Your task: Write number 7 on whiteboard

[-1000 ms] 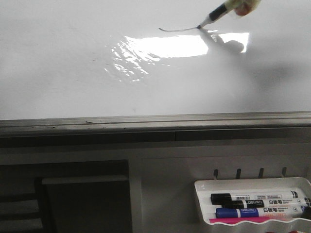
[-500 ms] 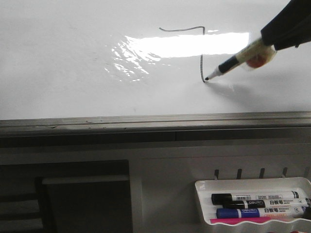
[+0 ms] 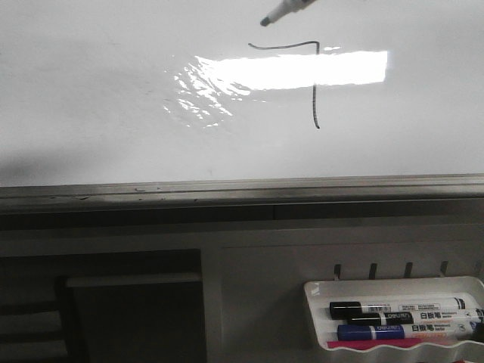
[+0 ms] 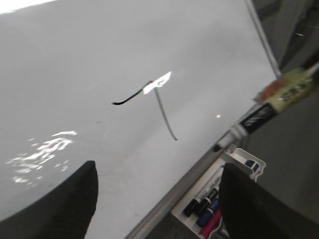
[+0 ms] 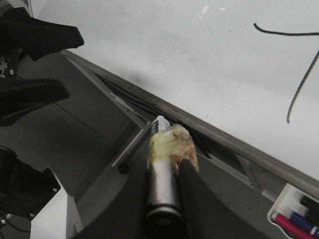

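Item: the number 7 (image 3: 311,79), thin black marker line. Location: upper right of centre on the whiteboard (image 3: 98,113), crossing the bright rectangular reflection. Form: a wavy horizontal top stroke joined at its right end to a longer, nearly straight downstroke ending in a small hook. Both strokes present; line continuous, no visible gaps. The left wrist view shows the same figure (image 4: 149,102).

Status: judged written in full. Remaining, by estimate: withdrawal of the marker and perhaps its return to storage.

Item: black-tipped marker (image 3: 286,10), at the top edge of the front view, tip clear of the board, above and left of the figure. Barrel wrapped in yellowish tape near the grip.

Item: right pincer (image 5: 169,164), closed around the marker barrel, which lies between its dark fingers.

Item: left pincer (image 4: 157,199), fingers spread wide apart, nothing between them, held off the board.

Item: white tray (image 3: 314,291), mounted below the grey rail, holding spare markers (image 3: 397,318) in black, blue and pink. No counter surface identifiable.
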Robot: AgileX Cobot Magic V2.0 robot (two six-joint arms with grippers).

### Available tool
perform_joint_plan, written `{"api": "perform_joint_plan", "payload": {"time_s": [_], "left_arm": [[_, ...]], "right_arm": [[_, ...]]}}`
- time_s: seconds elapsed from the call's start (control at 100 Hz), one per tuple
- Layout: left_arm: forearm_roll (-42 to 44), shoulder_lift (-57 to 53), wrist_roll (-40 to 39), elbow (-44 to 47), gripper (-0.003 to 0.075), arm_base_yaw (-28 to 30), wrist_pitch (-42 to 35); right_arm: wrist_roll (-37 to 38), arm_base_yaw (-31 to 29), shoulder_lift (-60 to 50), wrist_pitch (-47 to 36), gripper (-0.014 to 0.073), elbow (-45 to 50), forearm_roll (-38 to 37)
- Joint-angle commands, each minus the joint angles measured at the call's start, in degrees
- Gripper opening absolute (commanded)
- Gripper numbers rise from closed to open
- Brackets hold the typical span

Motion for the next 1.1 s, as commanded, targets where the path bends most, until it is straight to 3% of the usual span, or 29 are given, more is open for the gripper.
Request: {"api": "perform_joint_plan", "payload": {"time_s": [0.0,0.24,0.74,1.09], "left_arm": [[-0.5,1.3,3.1,-1.8,0.0473,-5.7,-6.0],[3.8,9.5,3.9,-5.8,0.0473,-13.3,-8.1],[6.9,18.4,3.9,-11.5,0.0465,-13.2,-3.9],[8.8,18.7,3.9,-11.5,0.0144,-13.2,-3.9]], "right_arm": [[0.3,0.1,1.1,2.0,-0.0062,-2.3,2.8],[0.3,4.1,4.1,2.4,-0.0062,-2.4,2.5],[0.1,4.9,5.1,0.3,-0.0062,-2.5,2.1],[-0.3,4.9,5.1,0.1,-0.0062,-2.5,2.1]]}}
